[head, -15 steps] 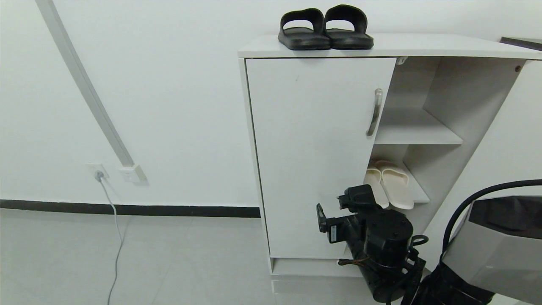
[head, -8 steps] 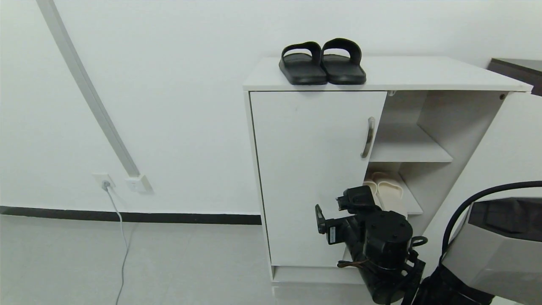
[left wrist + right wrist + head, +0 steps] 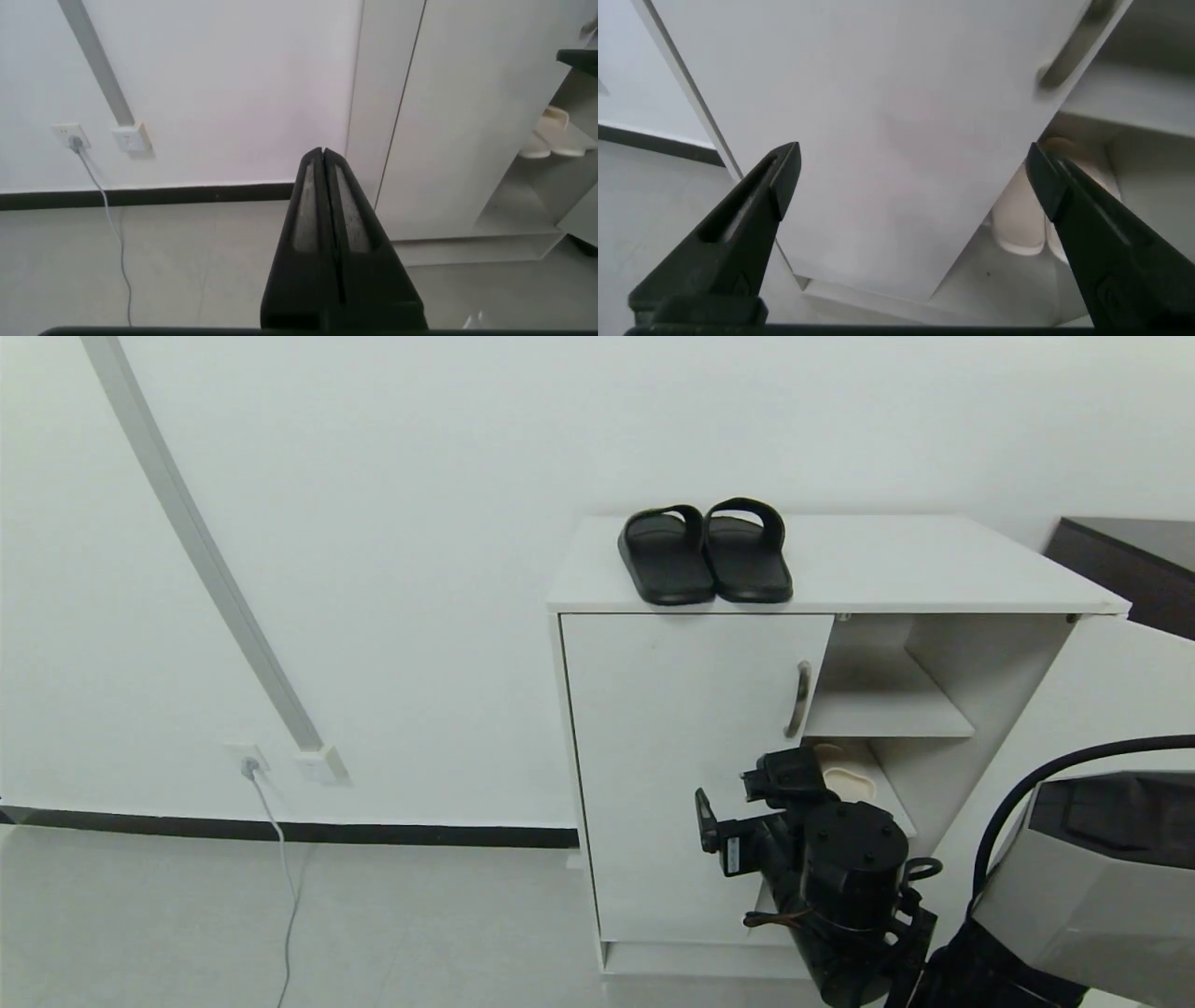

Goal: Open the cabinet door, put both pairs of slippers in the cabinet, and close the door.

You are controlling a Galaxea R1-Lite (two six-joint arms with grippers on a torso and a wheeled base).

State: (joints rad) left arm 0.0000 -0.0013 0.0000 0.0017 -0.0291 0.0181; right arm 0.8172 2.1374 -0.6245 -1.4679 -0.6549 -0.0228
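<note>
Two black slippers [image 3: 705, 555] sit above my wide-apart right hand [image 3: 912, 159], which faces the cabinet door [image 3: 906, 103]; my left hand [image 3: 322, 154] is together.

Two black slippers [image 3: 705, 560], two cream slippers [image 3: 568, 138], one cabinet [image 3: 887, 560], two wall outlets [image 3: 322, 765] and one cable [image 3: 285, 859].

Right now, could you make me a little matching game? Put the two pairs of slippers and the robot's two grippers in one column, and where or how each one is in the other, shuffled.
Things:
1. black slippers
2. cream slippers
3. left gripper
4. right gripper

Places or states:
A. open, facing the closed door
B. on the cabinet top
C. shut
D. on a shelf inside the cabinet

Pairs: 1-B, 2-D, 3-C, 4-A.
</note>
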